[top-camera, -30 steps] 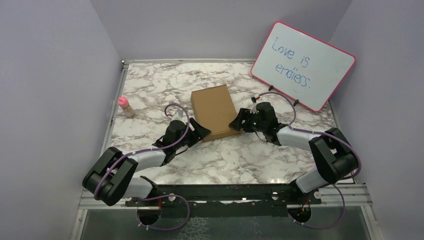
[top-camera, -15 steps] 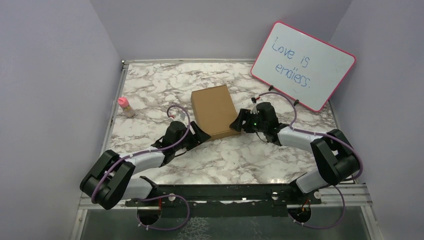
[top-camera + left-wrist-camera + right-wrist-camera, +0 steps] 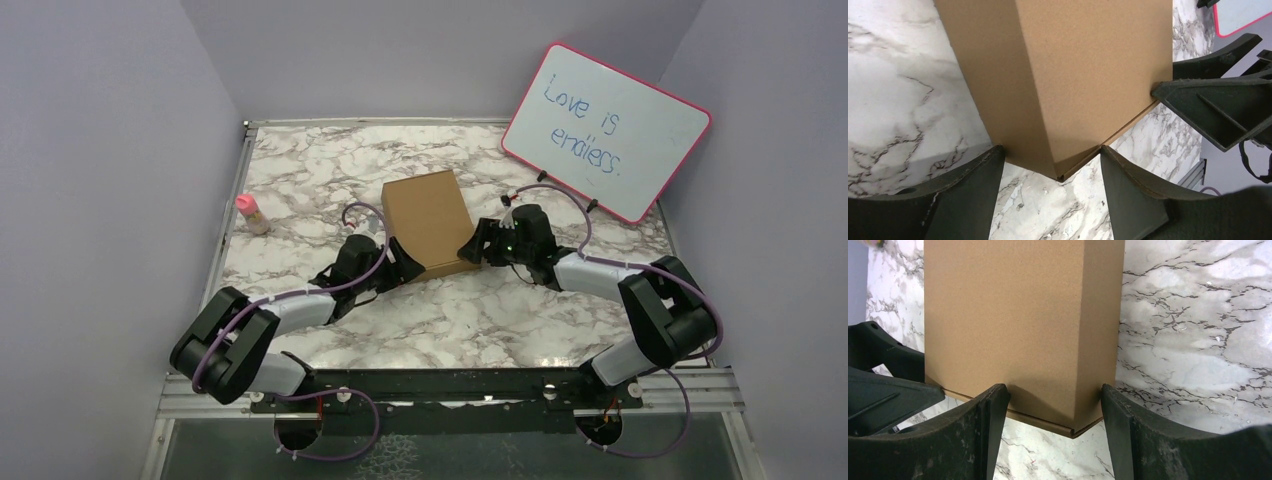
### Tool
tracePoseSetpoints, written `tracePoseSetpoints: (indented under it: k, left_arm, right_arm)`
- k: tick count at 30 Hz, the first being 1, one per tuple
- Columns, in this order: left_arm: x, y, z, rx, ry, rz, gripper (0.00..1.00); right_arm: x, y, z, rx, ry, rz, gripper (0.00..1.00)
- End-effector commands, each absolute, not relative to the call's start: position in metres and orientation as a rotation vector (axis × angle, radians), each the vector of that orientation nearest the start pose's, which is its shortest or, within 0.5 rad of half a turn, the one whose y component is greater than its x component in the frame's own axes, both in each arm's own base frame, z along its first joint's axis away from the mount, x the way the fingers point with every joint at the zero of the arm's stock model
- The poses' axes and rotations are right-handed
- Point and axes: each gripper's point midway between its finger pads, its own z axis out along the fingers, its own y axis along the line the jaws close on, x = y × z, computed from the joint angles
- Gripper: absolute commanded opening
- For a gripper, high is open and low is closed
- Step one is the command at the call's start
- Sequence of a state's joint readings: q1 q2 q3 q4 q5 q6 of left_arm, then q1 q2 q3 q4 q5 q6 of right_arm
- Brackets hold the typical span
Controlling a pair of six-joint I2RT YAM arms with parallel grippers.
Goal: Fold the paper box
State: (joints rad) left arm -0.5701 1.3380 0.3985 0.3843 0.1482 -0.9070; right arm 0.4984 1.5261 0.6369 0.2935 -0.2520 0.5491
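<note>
Astride paper box [image 3: 428,215], end effectors [image 3: 404,262] [image 3: 473,246] gape, seemingly touching.

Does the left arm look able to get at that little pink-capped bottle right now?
Probably yes: bare marble lies between the left gripper and the bottle, though its open fingers straddle the box corner.

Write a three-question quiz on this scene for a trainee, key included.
1. True or false: the paper box lies with its lid standing open.
2. Which stands near the left edge of the table? A) a pink-capped bottle B) a mug C) scissors
3. Fill in: the left hand and the right hand each have their fingers spread around a near ____ of the box.
Key: 1 false; 2 A; 3 corner.
</note>
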Motion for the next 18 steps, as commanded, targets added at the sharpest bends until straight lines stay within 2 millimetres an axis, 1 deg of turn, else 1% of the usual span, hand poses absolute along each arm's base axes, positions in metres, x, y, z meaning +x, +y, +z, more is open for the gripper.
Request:
tracePoseSetpoints:
  k: [1,3,5,12,18]
  left_arm:
    - [0.263,-0.246,0.059,-0.272,2.283,-1.028,0.70]
    - [0.260,-0.249,0.057,-0.279,2.296,-1.056,0.70]
    - [0.258,-0.254,0.061,-0.288,2.292,-1.095,0.69]
    - [0.255,-0.276,0.092,-0.337,2.227,-1.252,0.68]
    - [0.265,-0.280,0.114,-0.479,2.131,-1.341,0.68]
  right_arm:
    - [0.301,0.248,0.054,-0.125,2.311,0.883,0.71]
    - [0.300,0.249,0.054,-0.129,2.311,0.892,0.69]
    - [0.299,0.250,0.054,-0.135,2.311,0.907,0.68]
    - [0.284,0.257,0.042,-0.106,2.339,0.989,0.61]
    - [0.267,0.264,0.038,-0.067,2.344,1.007,0.58]
